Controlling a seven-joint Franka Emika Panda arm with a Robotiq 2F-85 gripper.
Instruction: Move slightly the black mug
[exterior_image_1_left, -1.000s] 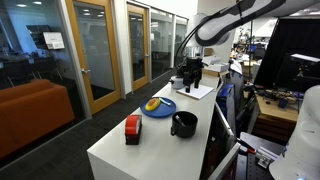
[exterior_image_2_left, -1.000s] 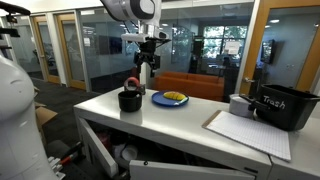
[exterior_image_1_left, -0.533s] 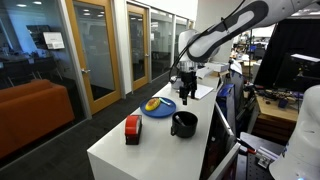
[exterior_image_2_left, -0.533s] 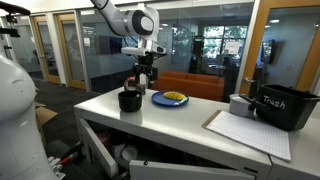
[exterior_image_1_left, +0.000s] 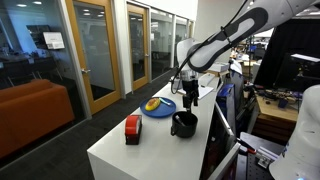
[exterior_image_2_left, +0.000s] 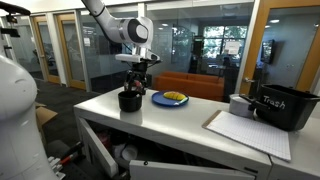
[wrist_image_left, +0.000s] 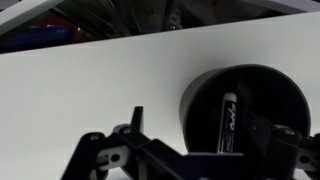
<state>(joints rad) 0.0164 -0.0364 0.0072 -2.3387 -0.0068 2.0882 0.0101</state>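
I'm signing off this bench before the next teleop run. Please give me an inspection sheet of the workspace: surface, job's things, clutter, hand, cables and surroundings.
Surface: white table, bare between the items.
Job's things: black mug upright near a table edge; the wrist view shows a marker inside it.
Clutter: blue plate with yellow food; red-and-black box; paper sheet; black bin marked Trash.
Grippers: hand open, just above the mug's rim; contact cannot be told.
Cables: nothing seen on the table.
Surroundings: glass-walled rooms and an orange sofa.
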